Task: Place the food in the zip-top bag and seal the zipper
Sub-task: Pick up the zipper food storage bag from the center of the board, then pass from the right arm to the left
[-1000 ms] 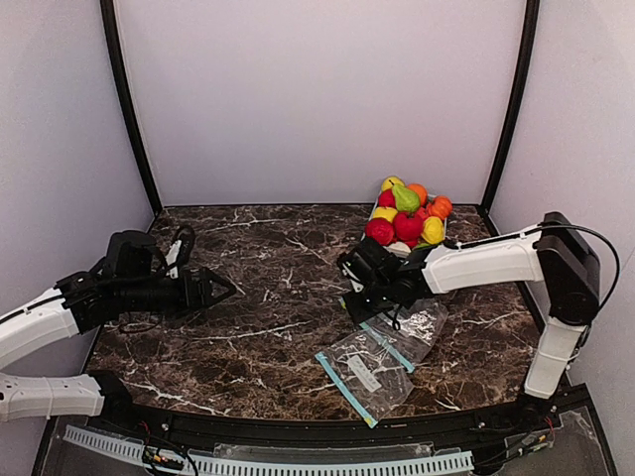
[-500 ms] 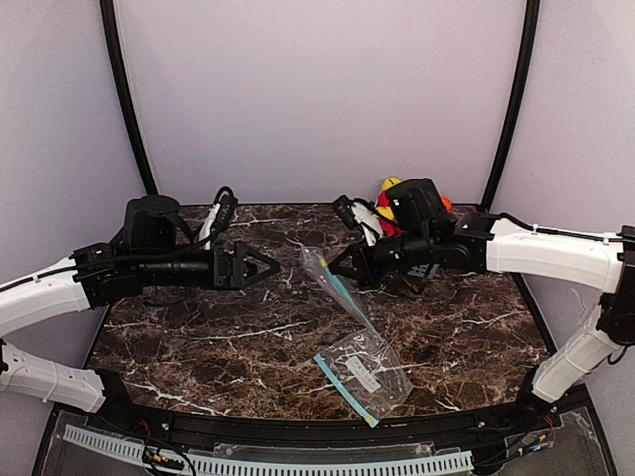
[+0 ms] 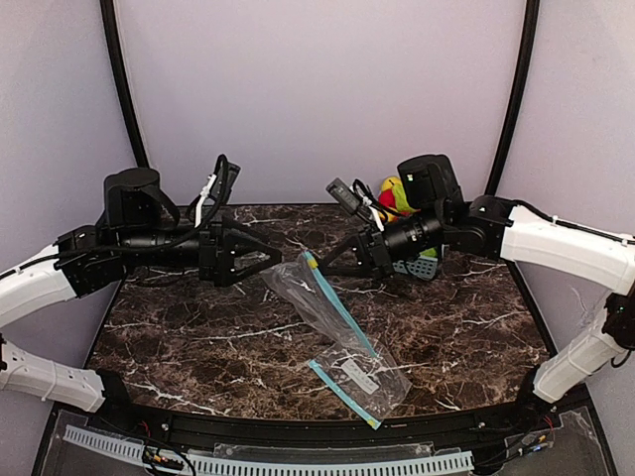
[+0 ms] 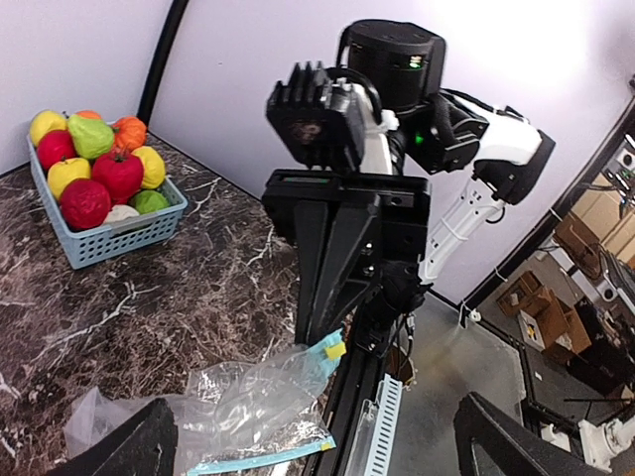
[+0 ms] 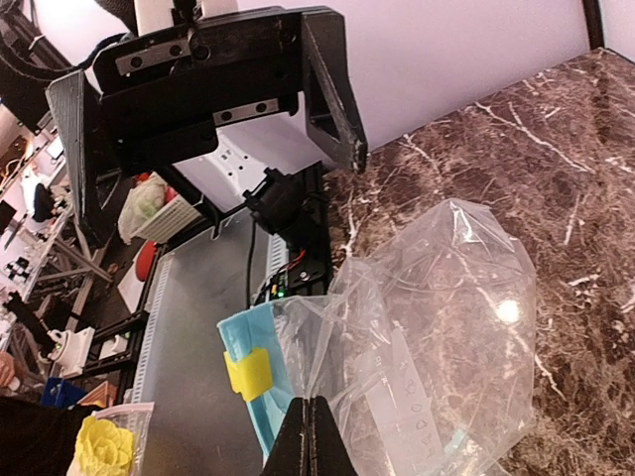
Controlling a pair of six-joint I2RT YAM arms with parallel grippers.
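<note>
The right arm reaches in from 3 o'clock, forearm level above the table (image 3: 189,342). The right gripper (image 3: 319,266) has its fingers pressed together, pinching the blue zipper edge of a zip-top bag (image 3: 316,302) that hangs over the centre, with its lower end near the marble. The left arm stretches in from 9 o'clock. The left gripper (image 3: 264,262) points at the bag with its fingers spread wide, holding nothing. The food (image 4: 99,174) sits heaped in a light-blue basket (image 4: 109,241) at 1 o'clock, behind the right arm. A second bag (image 3: 365,375) lies flat at 5 o'clock.
</note>
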